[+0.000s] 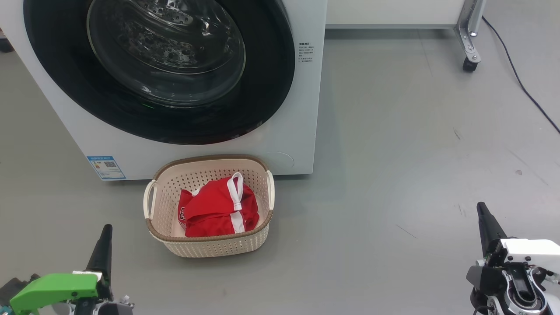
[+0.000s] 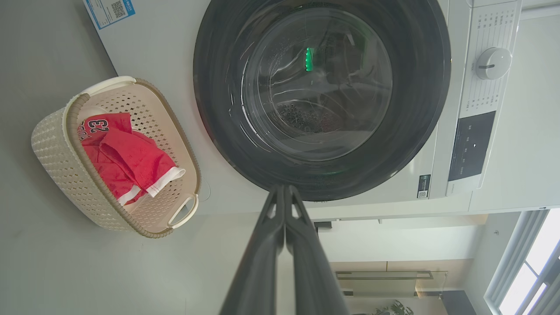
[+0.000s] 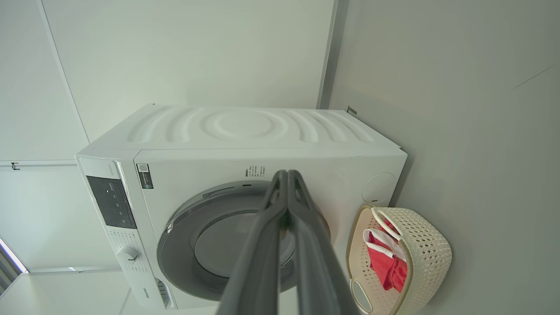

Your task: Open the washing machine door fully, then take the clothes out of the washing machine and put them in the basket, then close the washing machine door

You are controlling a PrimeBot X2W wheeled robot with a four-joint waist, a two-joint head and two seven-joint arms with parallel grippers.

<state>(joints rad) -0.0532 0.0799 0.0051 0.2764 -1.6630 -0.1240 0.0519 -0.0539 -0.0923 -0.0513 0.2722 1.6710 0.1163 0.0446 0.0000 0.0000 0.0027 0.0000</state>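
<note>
Left pincer and right pincer closed, empty

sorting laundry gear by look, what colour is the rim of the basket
Brown with a woven look, on a cream basket; clearest in the head view.

one white boxy front-loading washing machine, bearing one round black-rimmed glass door and one small blue label; before the machine, one cream perforated plastic basket with two white side handles, holding one red-and-white fabric clothes bundle; right of the machine, one black caster, one dark cable.
</note>
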